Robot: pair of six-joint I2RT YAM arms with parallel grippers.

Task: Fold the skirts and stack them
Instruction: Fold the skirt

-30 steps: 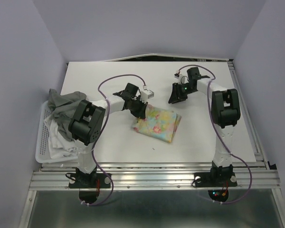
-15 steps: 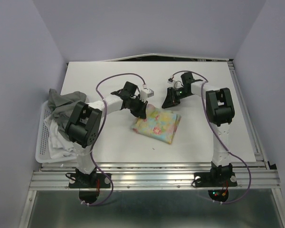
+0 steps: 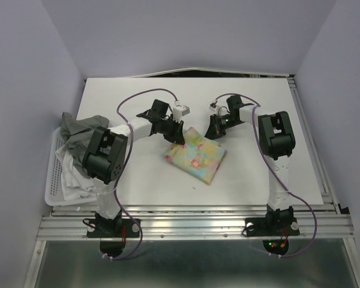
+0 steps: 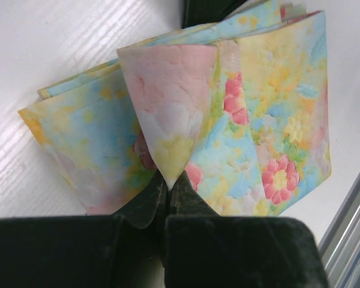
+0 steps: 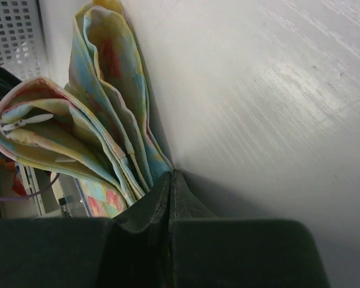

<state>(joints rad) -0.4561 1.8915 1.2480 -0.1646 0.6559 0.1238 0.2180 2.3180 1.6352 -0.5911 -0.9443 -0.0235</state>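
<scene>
The left claw (image 3: 177, 138) is clenched on the floral skirt (image 3: 198, 157). In its wrist view a folded peak of the pastel cloth (image 4: 270, 120) runs down into the pinched tips of the left claw (image 4: 168, 186). The rest of the folded bundle spreads out beyond the tips, over the white counter (image 4: 48, 48).

The right claw (image 3: 214, 133) is shut, tips together, at the far edge of the same skirt, across the bundle from the left claw. In its wrist view the stacked layers of the floral skirt (image 5: 102, 90) stand just left of the right claw (image 5: 170, 180) and meet its tips. I cannot tell whether any cloth is caught between them. To the right of these tips lies bare counter (image 5: 258, 90).

From above, the floral skirt lies folded into a rough rectangle on the counter (image 3: 258, 174), reaching from both claws toward the arm bases. Well to the left of the left claw, the grey skirt (image 3: 78, 128) is heaped over the white skirt (image 3: 75, 177) in the basket (image 3: 53, 195) at the counter's left edge.
</scene>
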